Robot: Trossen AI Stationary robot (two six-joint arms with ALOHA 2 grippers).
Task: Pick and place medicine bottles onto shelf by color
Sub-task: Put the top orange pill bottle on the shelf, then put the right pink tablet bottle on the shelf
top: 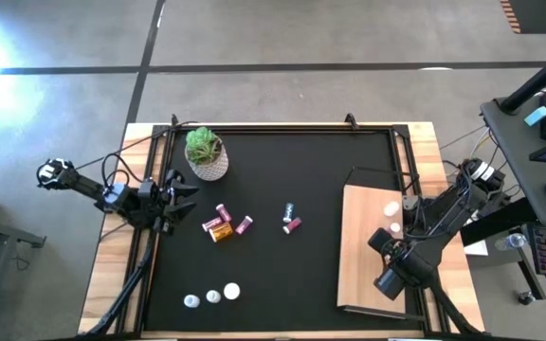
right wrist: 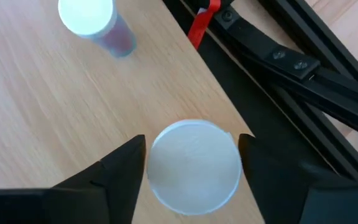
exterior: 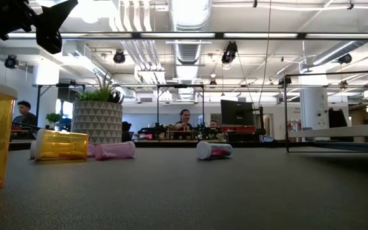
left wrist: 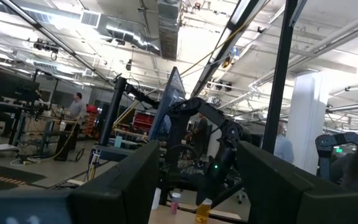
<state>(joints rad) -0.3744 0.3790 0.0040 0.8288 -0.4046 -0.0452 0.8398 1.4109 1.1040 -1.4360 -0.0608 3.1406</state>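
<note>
Open industrial hall with grey concrete floor [top: 301, 38] crossed by dark lines, exposed ducting [exterior: 187, 25] and strip lights [exterior: 171, 35] overhead, white columns [exterior: 315, 105], desks with monitors [exterior: 235, 114], people [exterior: 184, 118] seated far behind.

No text, label, brand name, number or sign can be read in any of the views. The small cylindrical medicine bottles [top: 221, 227] are see-through, but they are far too small to make out whether they carry any labels or print.
</note>
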